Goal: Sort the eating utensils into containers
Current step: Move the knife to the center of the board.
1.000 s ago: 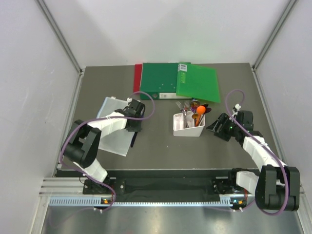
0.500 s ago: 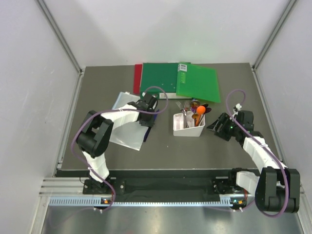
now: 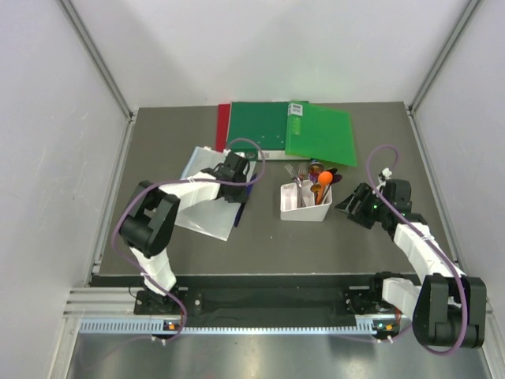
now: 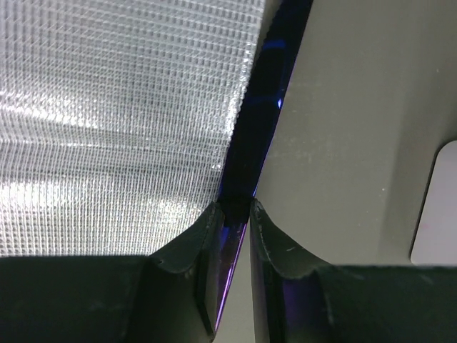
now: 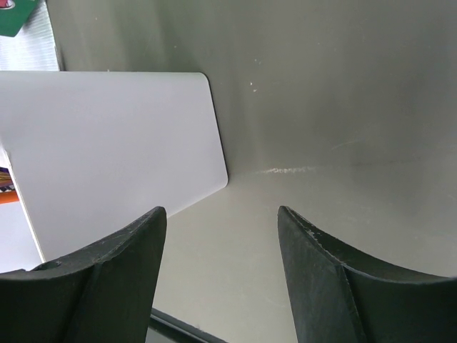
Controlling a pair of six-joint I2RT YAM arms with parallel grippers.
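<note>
The left gripper (image 4: 234, 211) is clamped on the dark blue utensil (image 4: 251, 136), pinching it near its middle along the edge of the clear sheet (image 4: 121, 107) — well left of the white bin (image 3: 303, 213), where the other utensils (image 3: 316, 178) stand. The right gripper (image 5: 221, 211) sits with jaws wide just beside the bin's wall — likely ready to steady it.

Green folders (image 3: 264, 126) overlap a red folder (image 3: 223, 126); clear sheet (image 3: 209, 219) nearby.
</note>
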